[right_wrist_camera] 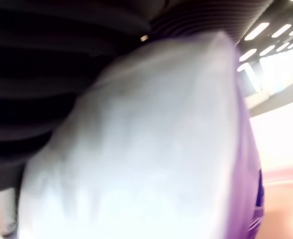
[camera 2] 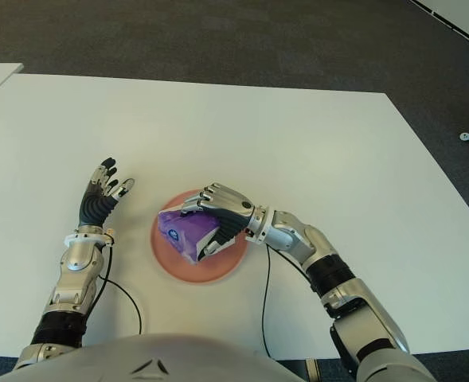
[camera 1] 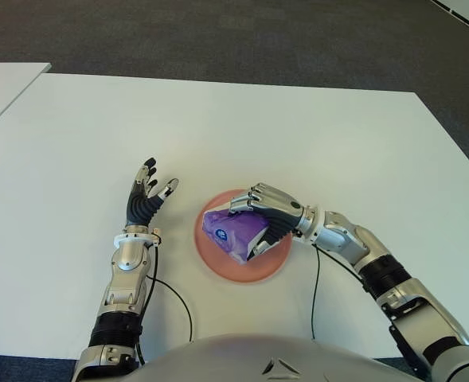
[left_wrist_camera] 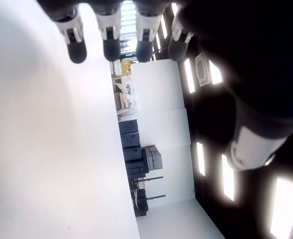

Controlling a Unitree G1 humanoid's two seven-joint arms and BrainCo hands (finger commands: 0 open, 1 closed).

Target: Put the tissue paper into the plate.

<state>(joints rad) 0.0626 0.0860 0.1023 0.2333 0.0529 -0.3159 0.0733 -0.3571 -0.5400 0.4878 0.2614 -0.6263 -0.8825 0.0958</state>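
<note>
Our right hand (camera 1: pixel 264 213) grips the purple tissue paper (camera 1: pixel 232 229), fingers wrapped over its top, holding it just over the pink plate (camera 1: pixel 218 267) beneath for release. Our left hand (camera 1: pixel 145 197) waits beside, fingers spread and empty.

The tissue paper (camera 1: pixel 232 230) is a soft pack in a purple wrapper with a small round blue and white mark on the face turned toward the robot's left. It sits tilted over the plate (camera 1: pixel 218 267), its lower corner pointing down toward the plate's near rim, and the right hand (camera 1: pixel 267 216) is clasped around its right-hand end, fingers over the top. Whether the pack touches the plate cannot be told. In the right wrist view the pack fills the frame, pale where the wrapper is stretched and purple along its edge. The plate is round, shallow and salmon pink, lying flat on the white desk (camera 1: pixel 314 143) near the robot.
</note>
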